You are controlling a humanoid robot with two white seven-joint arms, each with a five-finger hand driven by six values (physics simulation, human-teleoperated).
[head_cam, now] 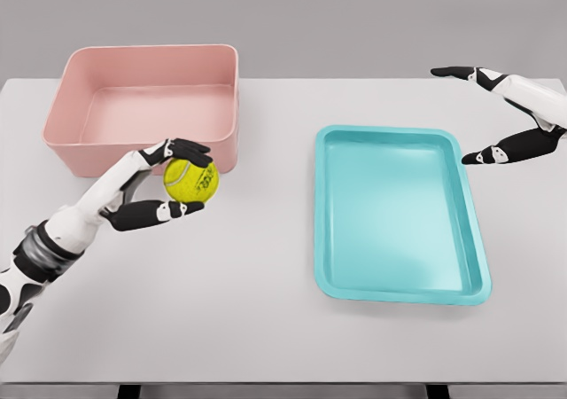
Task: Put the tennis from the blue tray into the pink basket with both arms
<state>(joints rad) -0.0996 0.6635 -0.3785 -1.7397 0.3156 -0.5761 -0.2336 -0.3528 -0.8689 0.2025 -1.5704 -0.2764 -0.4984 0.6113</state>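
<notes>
So the left hand [164, 182] has the fuzzy yellow-green tennis ball [191, 180] pinched between its black fingers [188, 147] on top and the thumb underneath, with the white arm coming in from the lower left corner. The ball is up off the white table [248, 328], right in front of the near wall of the pink rectangular plastic basket [142, 142], just about level with its front right corner. It's not inside the basket, it sits on the near side of it.

The basket is at the back left of the table and I can see its bare pink floor. The shallow turquoise-blue rectangular tray [399, 284] is over on the right side, well apart from the basket, and nothing but its smooth bottom shows.

The right hand [500, 115] is at the far right edge, above the tray's back right corner. Its fingers are spread wide, one set pointing left up top and the thumb lower down, gripping nothing. It's hovering near the tray rim; can't tell if it's touching.
</notes>
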